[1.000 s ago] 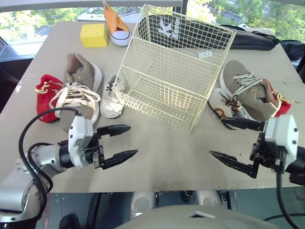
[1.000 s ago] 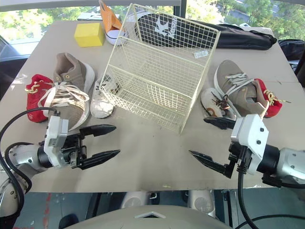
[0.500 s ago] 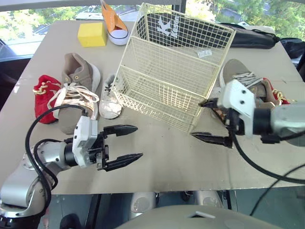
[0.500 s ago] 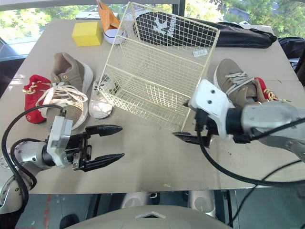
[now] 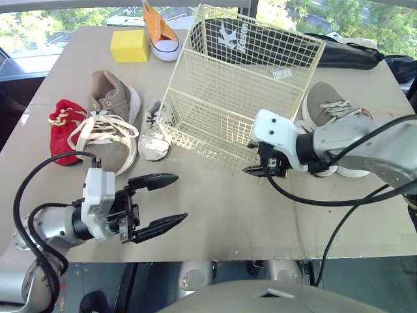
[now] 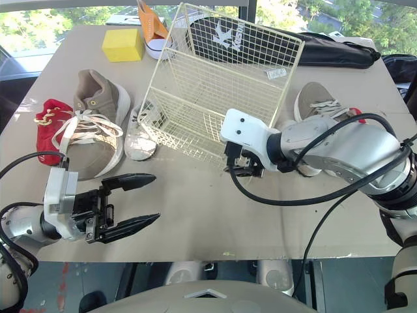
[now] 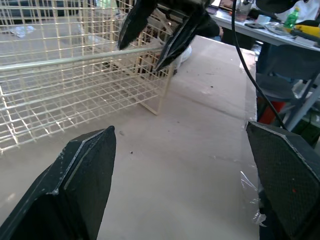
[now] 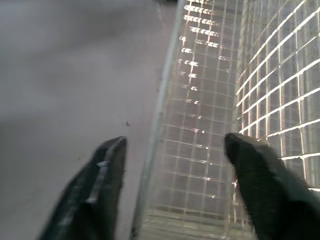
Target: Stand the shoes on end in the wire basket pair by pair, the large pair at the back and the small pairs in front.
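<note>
The cream wire basket [image 5: 228, 85] stands empty mid-table. My right gripper [image 5: 255, 167] is at its front right corner; in the right wrist view the gripper [image 8: 175, 142] straddles the rim wire [image 8: 159, 115] with a gap on each side, open. My left gripper [image 5: 181, 195] hovers wide open over bare table near the front left, holding nothing. To the basket's left lie a large tan sneaker [image 5: 107, 117], a small white sneaker [image 5: 153, 130] and a red shoe [image 5: 65, 124]. Its right side has another tan sneaker [image 5: 332, 107], partly behind my right arm.
An orange shoe [image 5: 159, 32] and a yellow block [image 5: 129, 45] sit at the back left. A black bag [image 5: 345, 52] lies behind the basket at the back right. The table's front edge runs just below my left gripper.
My right arm has swung in from the front right edge to the basket's front right corner, and its fingers have narrowed around the rim wire. The left gripper stays open in about the same place.
</note>
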